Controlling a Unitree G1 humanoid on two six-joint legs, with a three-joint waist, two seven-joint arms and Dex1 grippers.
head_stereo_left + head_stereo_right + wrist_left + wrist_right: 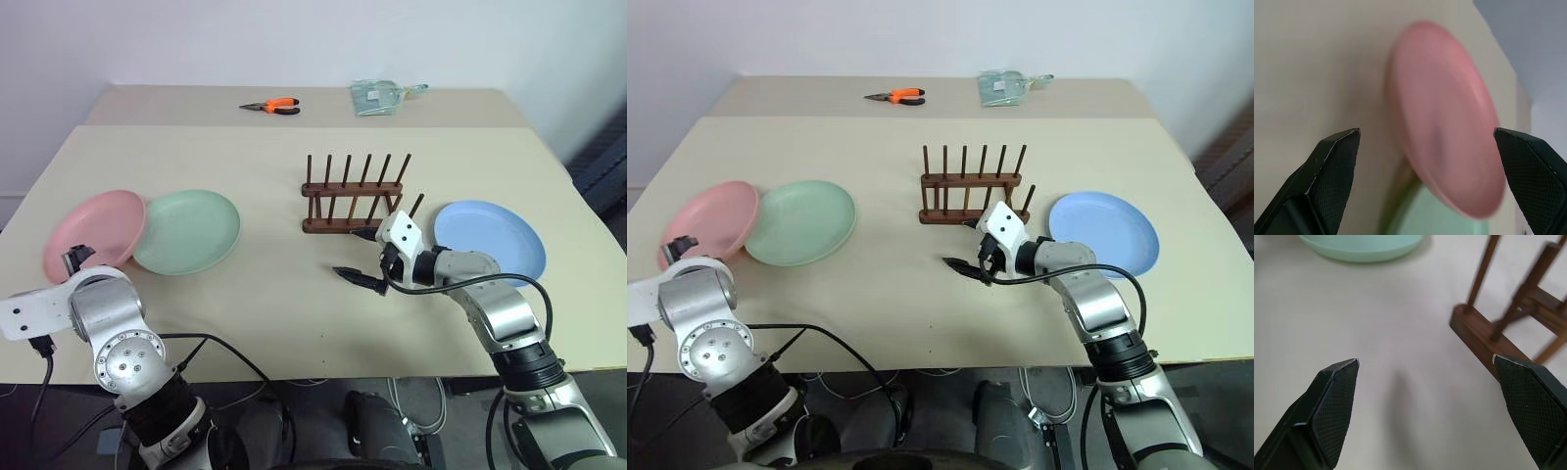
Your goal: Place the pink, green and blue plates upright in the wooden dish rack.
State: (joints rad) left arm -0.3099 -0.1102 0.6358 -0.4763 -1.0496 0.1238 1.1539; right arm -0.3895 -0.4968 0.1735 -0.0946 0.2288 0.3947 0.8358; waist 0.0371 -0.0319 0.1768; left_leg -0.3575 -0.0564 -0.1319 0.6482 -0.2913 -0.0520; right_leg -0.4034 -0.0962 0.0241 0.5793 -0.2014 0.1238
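Rack (355,196) empty at table centre. Pink plate (95,232) and green plate (187,231) overlapping at nine o'clock, blue plate (489,238) at three. Left gripper (1425,142) agape toward pink, likely for pickup; right gripper (360,257) spread, empty, beside rack.

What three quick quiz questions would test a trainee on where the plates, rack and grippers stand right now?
1. True or false: the wooden dish rack already holds a plate.
2. Which plate overlaps the pink plate? A) blue plate B) green plate C) neither
3. Fill in: the right gripper is open, with nothing between its fingers, just in front of the ____.

Key
1. False: all three plates lie flat on the table.
2. B: the pink plate's edge rests on the green plate's rim, on the robot's left.
3. Rack. The left gripper is open too, facing the pink plate.
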